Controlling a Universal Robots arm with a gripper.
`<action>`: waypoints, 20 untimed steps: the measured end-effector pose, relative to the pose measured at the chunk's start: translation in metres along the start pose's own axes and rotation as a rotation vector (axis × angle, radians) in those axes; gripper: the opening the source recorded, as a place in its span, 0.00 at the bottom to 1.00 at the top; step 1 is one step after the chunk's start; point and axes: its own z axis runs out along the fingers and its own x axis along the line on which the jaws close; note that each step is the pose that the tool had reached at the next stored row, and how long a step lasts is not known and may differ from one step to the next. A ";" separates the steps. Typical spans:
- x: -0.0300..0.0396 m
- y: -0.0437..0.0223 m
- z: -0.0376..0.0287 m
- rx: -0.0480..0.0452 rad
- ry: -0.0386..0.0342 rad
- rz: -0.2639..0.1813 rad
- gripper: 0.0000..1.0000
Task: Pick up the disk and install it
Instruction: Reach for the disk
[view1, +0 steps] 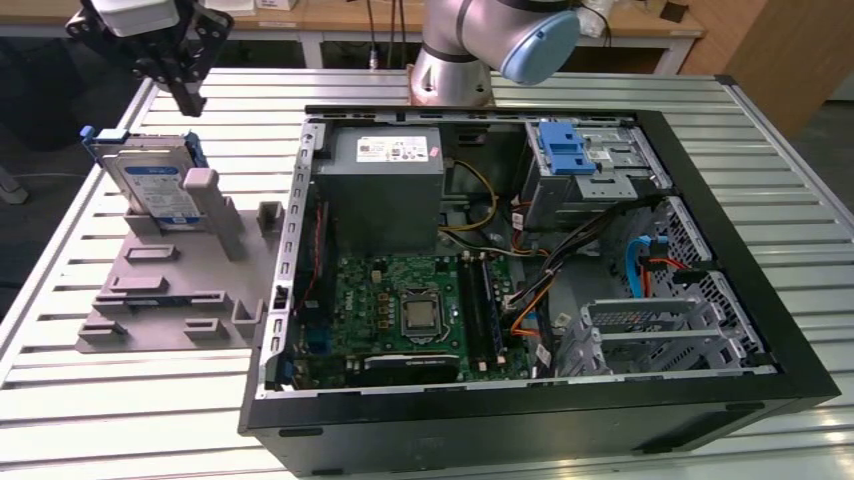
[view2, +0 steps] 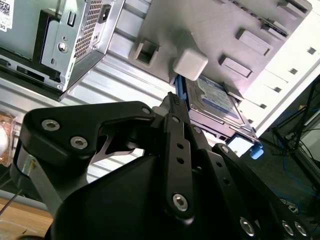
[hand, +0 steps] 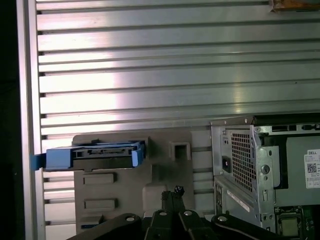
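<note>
Pincer (view1: 190, 102) is hanging upper left in the exterior view, pressed together, empty. Below it the disk (view1: 158, 186) is standing upright in a grey holder (view1: 160, 300).

Lab, slatted aluminium table (view1: 134, 400), opened computer case (view1: 534, 412)

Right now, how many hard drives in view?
1: the hard drive stands on edge in the grey fixture, at the exterior view's left of the computer case. Its drive cage may hide more.

One disk (view1: 152, 186), one holder (view1: 160, 292), one computer case (view1: 534, 402), one tool (view1: 191, 100).
</note>
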 end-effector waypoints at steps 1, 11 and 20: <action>0.0003 0.0000 0.0000 0.0000 0.0000 0.000 0.11; 0.0029 -0.0002 0.0000 0.0000 0.0000 0.000 0.11; 0.0065 -0.0005 0.0001 0.0000 0.0000 0.000 0.11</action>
